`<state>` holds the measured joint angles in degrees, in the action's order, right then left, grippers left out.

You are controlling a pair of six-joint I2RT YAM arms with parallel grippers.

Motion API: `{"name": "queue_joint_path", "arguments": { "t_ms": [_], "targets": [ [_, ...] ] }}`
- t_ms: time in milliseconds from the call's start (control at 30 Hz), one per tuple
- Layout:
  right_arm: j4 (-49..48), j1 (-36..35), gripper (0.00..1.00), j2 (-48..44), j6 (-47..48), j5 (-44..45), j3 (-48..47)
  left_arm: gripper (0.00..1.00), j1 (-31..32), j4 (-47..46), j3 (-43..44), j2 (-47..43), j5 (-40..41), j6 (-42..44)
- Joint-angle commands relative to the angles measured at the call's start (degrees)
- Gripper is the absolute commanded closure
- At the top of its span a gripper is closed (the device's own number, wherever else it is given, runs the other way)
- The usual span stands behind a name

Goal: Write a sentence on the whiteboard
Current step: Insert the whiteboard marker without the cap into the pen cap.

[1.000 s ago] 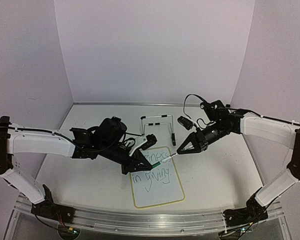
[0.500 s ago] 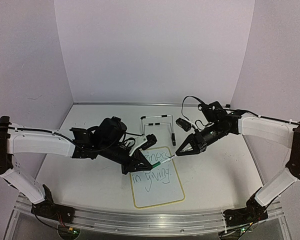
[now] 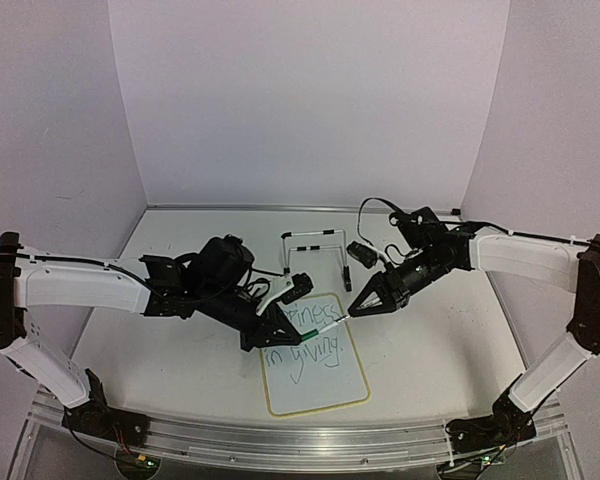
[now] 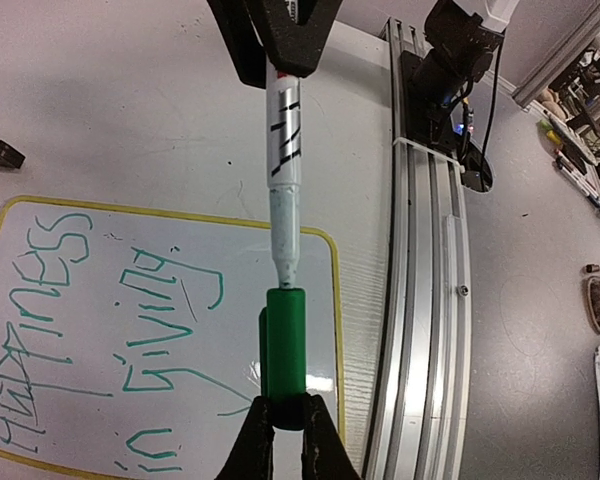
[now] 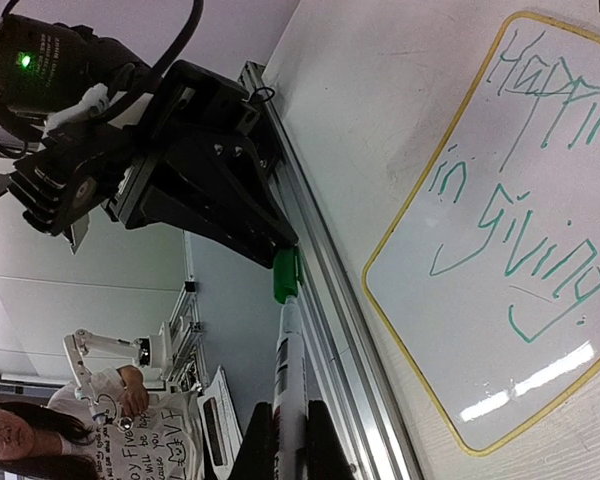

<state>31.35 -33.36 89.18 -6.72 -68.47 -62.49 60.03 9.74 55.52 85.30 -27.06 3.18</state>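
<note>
The whiteboard (image 3: 320, 385) lies flat near the table's front, with a yellow rim. The sentence (image 3: 305, 352) "Happiness in giving" is on it in green, in two lines, and also shows in the left wrist view (image 4: 42, 252) and the right wrist view (image 5: 525, 235). My left gripper (image 3: 283, 327) is shut on the green cap (image 4: 283, 345). My right gripper (image 3: 353, 309) is shut on the white pen (image 4: 285, 150). The pen's tip end sits in the cap's mouth, and pen and cap are held in line above the board.
A metal wire stand (image 3: 315, 245) with black feet stands just behind the board. An aluminium rail (image 3: 300, 432) runs along the table's front edge. White walls close in the back and sides.
My right gripper has moved a little left and down toward my left gripper, bringing the pen's tip to the cap. My left arm has barely moved.
</note>
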Motion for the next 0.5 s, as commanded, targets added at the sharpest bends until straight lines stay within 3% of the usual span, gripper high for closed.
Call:
{"name": "queue_joint_path", "arguments": {
  "t_ms": [0,467],
  "targets": [
    [-0.5,-1.2,1.00,0.9,1.5,-2.2,-2.5,1.00,-0.2,-1.6,3.9,-0.6,-1.3,1.4],
    [-1.7,-1.7,1.00,2.8,1.4,-3.1,-3.8,1.00,-0.2,-1.1,5.4,0.4,-2.6,2.2]
  ]
}}
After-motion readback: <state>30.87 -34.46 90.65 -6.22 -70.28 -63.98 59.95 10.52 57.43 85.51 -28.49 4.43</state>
